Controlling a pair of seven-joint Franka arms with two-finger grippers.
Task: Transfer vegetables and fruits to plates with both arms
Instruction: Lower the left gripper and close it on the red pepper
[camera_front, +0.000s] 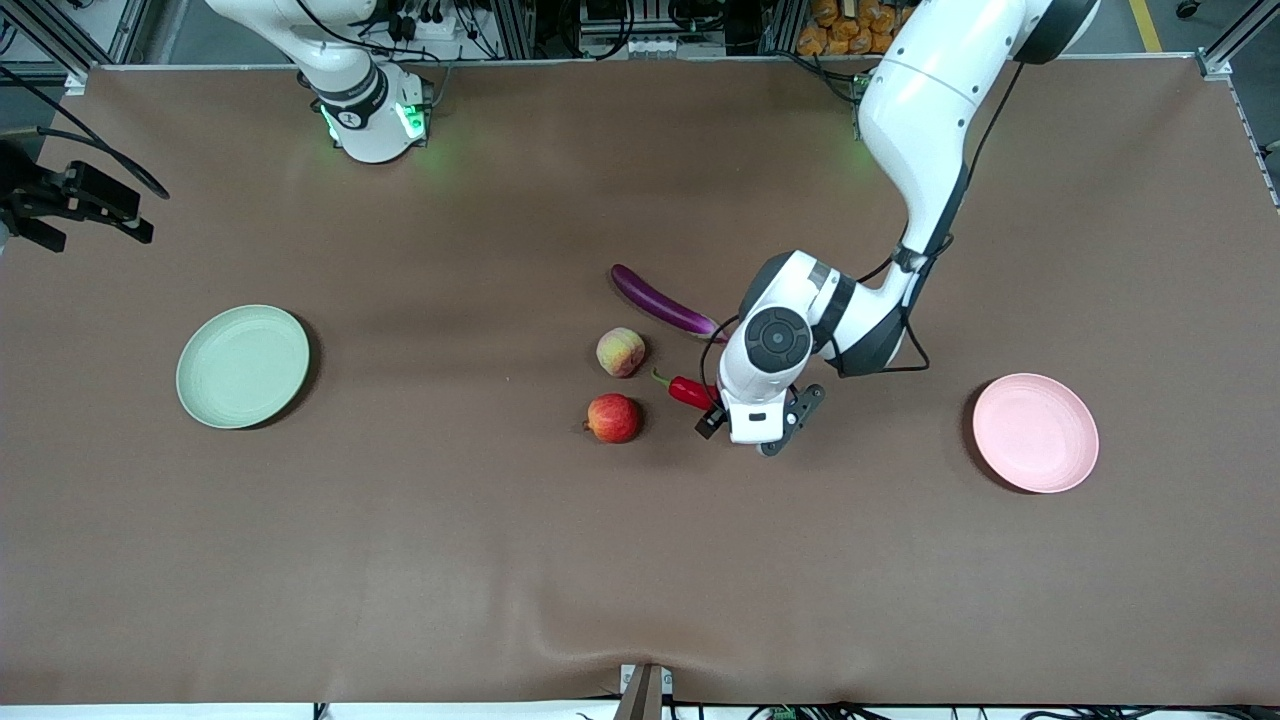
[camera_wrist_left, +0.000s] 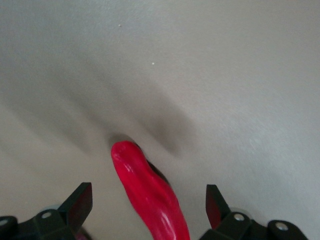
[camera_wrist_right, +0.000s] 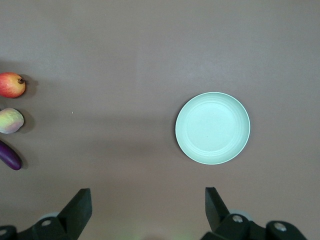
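Note:
The red chili pepper (camera_front: 688, 390) lies mid-table, between the peach (camera_front: 621, 352) and my left gripper (camera_front: 742, 428). In the left wrist view my left gripper (camera_wrist_left: 149, 205) is open, low over the table, with the chili (camera_wrist_left: 145, 185) between its fingers (camera_wrist_left: 80, 202) and touching neither. The purple eggplant (camera_front: 660, 300) lies farther from the camera, the red fruit (camera_front: 613, 418) nearer. The pink plate (camera_front: 1035, 432) sits toward the left arm's end, the green plate (camera_front: 243, 366) toward the right arm's end. My right gripper (camera_front: 60, 205) waits high, open and empty (camera_wrist_right: 149, 205), above the green plate (camera_wrist_right: 212, 128).
The brown table top is smooth near the front edge. The right wrist view also shows the red fruit (camera_wrist_right: 11, 85), the peach (camera_wrist_right: 10, 120) and the eggplant's tip (camera_wrist_right: 10, 156). Both plates hold nothing.

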